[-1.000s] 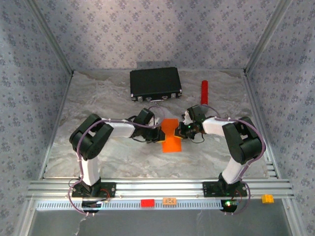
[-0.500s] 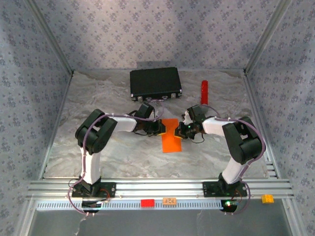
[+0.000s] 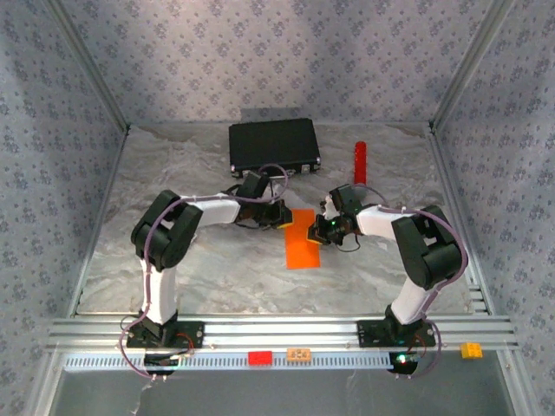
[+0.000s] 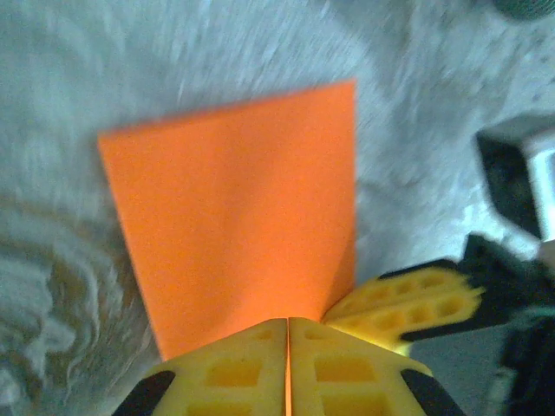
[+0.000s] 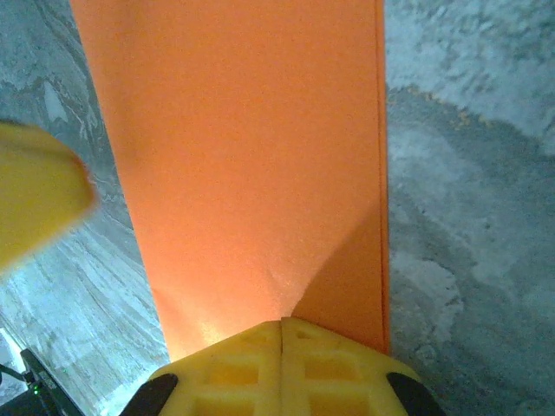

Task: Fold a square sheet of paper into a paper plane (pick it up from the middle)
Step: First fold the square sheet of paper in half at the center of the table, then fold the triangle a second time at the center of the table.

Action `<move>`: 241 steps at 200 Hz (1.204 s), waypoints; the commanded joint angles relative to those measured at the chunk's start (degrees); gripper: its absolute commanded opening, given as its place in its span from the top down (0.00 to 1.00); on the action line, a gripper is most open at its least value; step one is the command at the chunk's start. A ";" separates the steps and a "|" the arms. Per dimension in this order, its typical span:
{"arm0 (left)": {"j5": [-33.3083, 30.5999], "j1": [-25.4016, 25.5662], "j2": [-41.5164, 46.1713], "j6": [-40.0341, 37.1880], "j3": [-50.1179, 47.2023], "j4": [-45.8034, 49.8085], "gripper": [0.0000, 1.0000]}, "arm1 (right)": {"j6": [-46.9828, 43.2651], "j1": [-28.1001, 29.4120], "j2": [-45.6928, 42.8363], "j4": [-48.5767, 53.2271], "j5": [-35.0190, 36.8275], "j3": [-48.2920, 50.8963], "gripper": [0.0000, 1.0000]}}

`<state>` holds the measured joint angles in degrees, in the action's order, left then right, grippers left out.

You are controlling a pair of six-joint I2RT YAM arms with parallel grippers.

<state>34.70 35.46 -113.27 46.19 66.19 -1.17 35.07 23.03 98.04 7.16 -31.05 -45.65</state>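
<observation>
The square sheet of paper [image 3: 302,241] is bright orange and lies folded into a long narrow rectangle at the table's middle, not a pointed paper plane. My left gripper [image 3: 282,215] is shut on its far left edge; in the left wrist view a sliver of the paper [image 4: 234,208] shows between the closed jaws of the gripper [image 4: 287,321]. My right gripper [image 3: 323,228] is shut on the right edge. From the right wrist the paper [image 5: 251,147] stretches ahead of that gripper [image 5: 282,322], bulging up in a soft ridge from the pinch. The two grippers sit close together.
A black case [image 3: 273,146] lies at the back centre and a red cylinder [image 3: 360,162] stands at the back right. Patterned walls close in the sides, and an aluminium rail [image 3: 277,329] runs along the near edge.
My left gripper has moved toward the far end of the paper, still shut, and its elbow has swung inward. The paper looks as wide as before. The right arm has held still.
</observation>
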 commanded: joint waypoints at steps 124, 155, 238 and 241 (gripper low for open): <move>-1.76 -1.65 -10.74 0.60 6.27 2.56 0.93 | 3.18 -0.27 -7.37 3.15 0.97 -0.89 0.82; -1.54 -1.69 -10.48 0.90 5.20 1.84 0.94 | 3.51 -2.72 -13.05 8.84 2.41 1.61 0.74; -0.97 -1.64 -9.97 1.35 4.36 1.08 0.95 | 9.32 0.44 -18.42 8.22 -2.88 11.78 0.65; -0.95 -1.67 -9.91 1.40 4.31 1.08 0.95 | 9.47 0.66 -18.44 8.11 -2.88 11.95 0.65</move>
<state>35.35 33.15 -121.64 47.66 72.55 -2.09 42.15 22.02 80.47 13.74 -32.01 -34.94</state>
